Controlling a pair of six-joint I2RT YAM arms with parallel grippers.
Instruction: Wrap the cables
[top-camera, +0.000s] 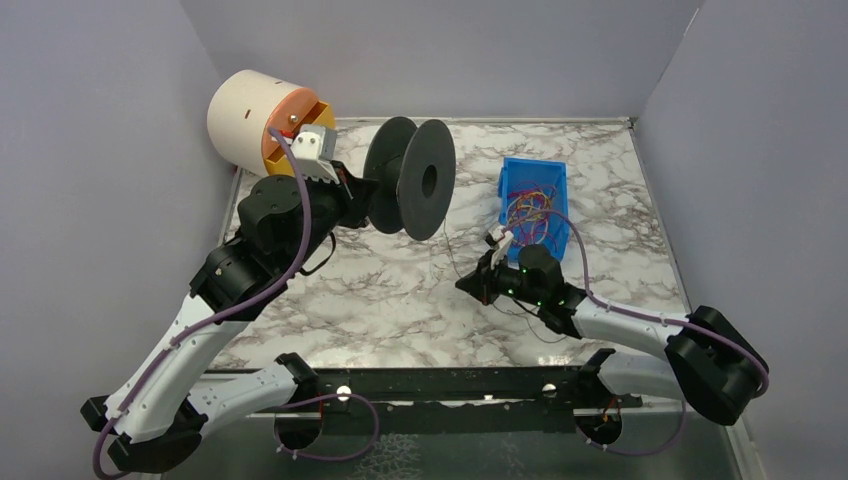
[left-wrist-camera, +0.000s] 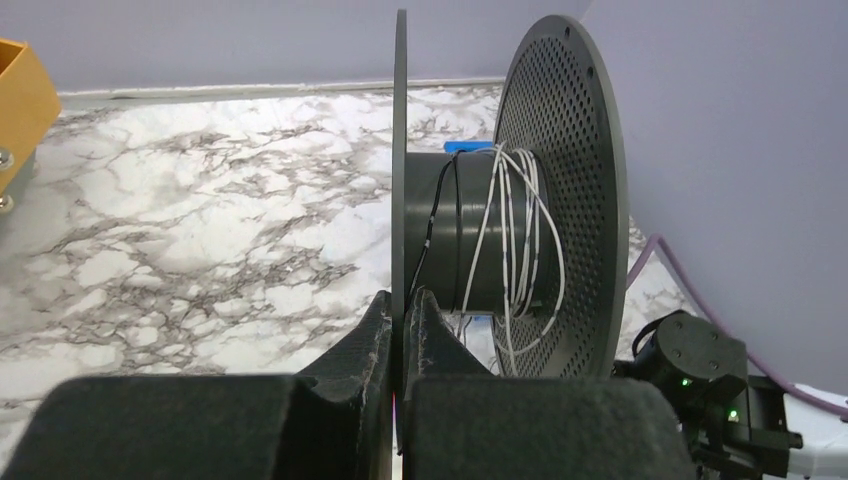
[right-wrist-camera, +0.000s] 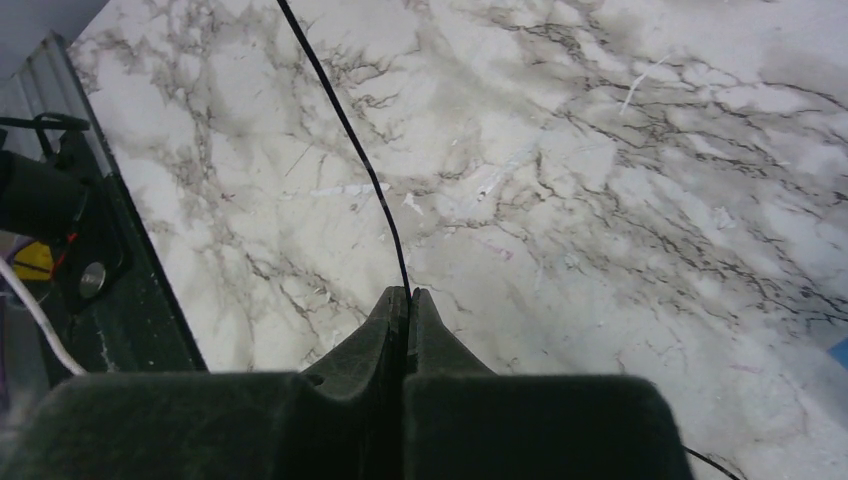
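Glossy marble-patterned table (top-camera: 400, 300), matt black perforated plastic spool (left-wrist-camera: 565, 190), smooth blue plastic bin (top-camera: 530, 172), matt black cable (right-wrist-camera: 345, 130)

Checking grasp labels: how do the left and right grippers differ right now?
Left gripper clamps the spool by one disc's rim; right gripper pinches the thin black cable. Left gripper is back left; right gripper is nearer centre, just in front of the blue bin. Shared: both shut on something.

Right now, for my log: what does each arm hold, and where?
Left jaws clamp the black double-disc spool by one disc's rim; right jaws pinch the thin black cable partway along.
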